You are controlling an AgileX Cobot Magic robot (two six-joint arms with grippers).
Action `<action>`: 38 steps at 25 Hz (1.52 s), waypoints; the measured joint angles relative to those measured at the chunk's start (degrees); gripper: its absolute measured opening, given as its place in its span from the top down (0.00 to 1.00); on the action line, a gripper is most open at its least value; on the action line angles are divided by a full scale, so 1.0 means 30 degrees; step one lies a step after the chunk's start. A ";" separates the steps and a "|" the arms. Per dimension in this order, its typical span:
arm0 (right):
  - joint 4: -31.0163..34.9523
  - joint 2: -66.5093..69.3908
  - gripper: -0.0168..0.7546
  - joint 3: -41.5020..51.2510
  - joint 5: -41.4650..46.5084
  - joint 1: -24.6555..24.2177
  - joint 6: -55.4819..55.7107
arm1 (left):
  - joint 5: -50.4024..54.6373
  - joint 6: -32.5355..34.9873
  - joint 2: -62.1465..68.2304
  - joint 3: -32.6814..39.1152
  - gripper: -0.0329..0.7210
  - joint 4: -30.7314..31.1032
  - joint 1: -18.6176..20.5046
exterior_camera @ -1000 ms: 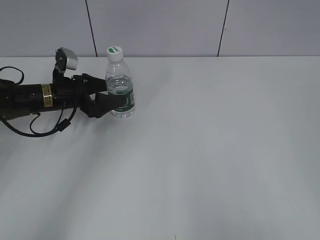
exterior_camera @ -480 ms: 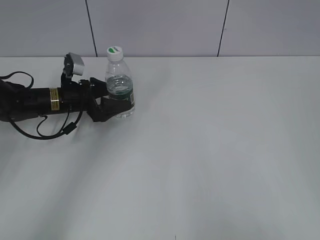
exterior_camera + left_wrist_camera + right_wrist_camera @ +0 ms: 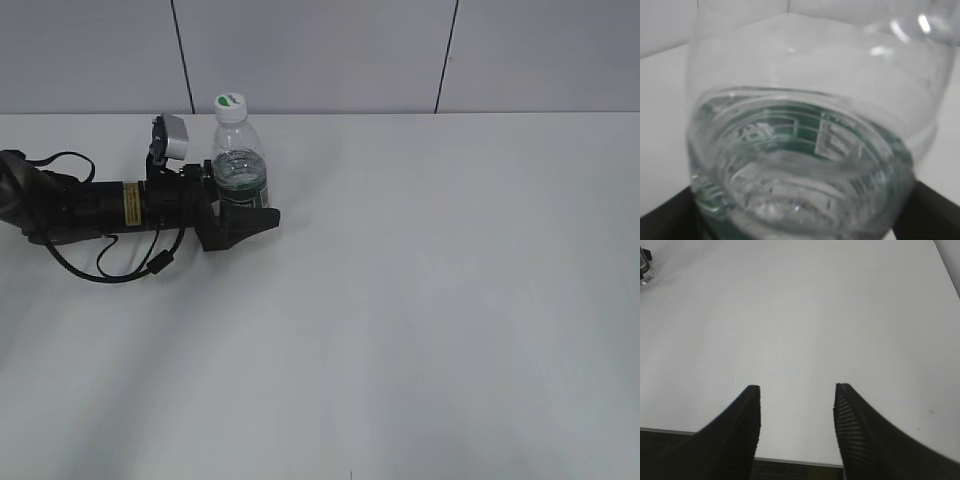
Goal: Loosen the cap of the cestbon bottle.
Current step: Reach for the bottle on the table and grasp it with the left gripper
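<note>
Advanced rightward along the table over the last second, left gripper now reaching round the lower body of the cestbon bottle, jaws spread wide on either side of the green label band, not visibly pressing in, so no hold taken as yet. Stands upright left of centre on the table, near the back wall, partly filled with water, cap seated on the neck and untouched. Fills the left wrist view almost wholly, cestbon bottle just in front of the lens. Right gripper well away over bare table, jaws parted with nothing between them. Likely light, thin-walled and smooth: prone to buckle under a hard squeeze and to spin in a loose one. Best clamped on the labelled body for bracing, with the cap pinched at its sides from above by the other gripper and turned.
</note>
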 joint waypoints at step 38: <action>-0.0179 0.2676 0.50 -0.0641 -0.0020 0.0000 0.1197 | -0.0132 -0.0001 -0.0046 -0.0221 0.41 0.1094 -0.1248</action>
